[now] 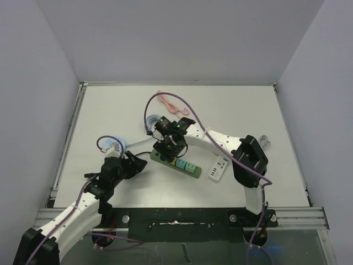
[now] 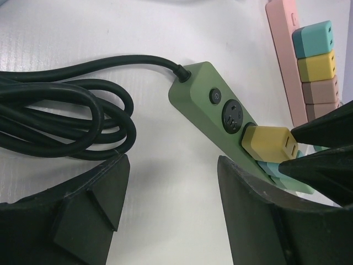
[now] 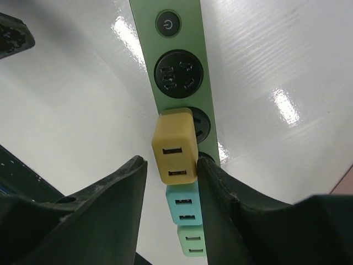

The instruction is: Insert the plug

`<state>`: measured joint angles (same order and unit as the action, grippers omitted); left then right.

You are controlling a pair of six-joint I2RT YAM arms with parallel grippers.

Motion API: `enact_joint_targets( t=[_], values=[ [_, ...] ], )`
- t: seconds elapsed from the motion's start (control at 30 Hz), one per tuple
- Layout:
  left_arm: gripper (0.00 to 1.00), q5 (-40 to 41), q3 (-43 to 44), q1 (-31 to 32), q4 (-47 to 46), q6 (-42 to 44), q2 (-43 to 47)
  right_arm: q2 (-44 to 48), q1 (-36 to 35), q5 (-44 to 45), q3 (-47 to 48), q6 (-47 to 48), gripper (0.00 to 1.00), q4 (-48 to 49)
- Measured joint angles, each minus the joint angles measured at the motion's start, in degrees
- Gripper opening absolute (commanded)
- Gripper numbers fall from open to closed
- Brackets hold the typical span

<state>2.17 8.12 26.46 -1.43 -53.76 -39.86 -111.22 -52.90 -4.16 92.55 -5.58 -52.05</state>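
A green power strip (image 1: 177,163) lies mid-table, seen close in the right wrist view (image 3: 179,44) and the left wrist view (image 2: 207,91). A yellow plug (image 3: 175,146) stands in its second round socket, with a blue plug (image 3: 185,205) and a light green plug (image 3: 191,242) behind it. My right gripper (image 3: 171,161) is open over the yellow plug (image 2: 269,142); one finger touches its side, the other stands apart. My left gripper (image 2: 172,165) is open and empty, low over the table beside the strip's switch end.
The strip's black cord (image 2: 66,116) lies coiled by my left gripper. A pink strip (image 1: 218,168) lies behind the green one and shows several coloured plugs in the left wrist view (image 2: 287,55). A pink cable (image 1: 171,105) lies at the back.
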Motion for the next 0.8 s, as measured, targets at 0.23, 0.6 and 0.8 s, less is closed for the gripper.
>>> enact_joint_targets(
  t=[0.23, 0.6, 0.8],
  values=[
    [0.64, -0.76, 0.0, -0.04, -0.02, -0.02, -0.68, -0.02, 0.07, 0.55, -0.04, 1.03, 0.11, -0.79],
    [0.64, -0.33, 0.22, -1.07, 2.21, -0.04, 1.46, 2.36, -0.09, 0.39, -7.5, 0.5, 0.0, 6.23],
    [0.64, 0.35, 1.05, -1.99, 3.48, 0.22, 1.77, 3.63, 0.98, -2.62, -11.21, 0.52, 0.0, 10.84]
  ],
)
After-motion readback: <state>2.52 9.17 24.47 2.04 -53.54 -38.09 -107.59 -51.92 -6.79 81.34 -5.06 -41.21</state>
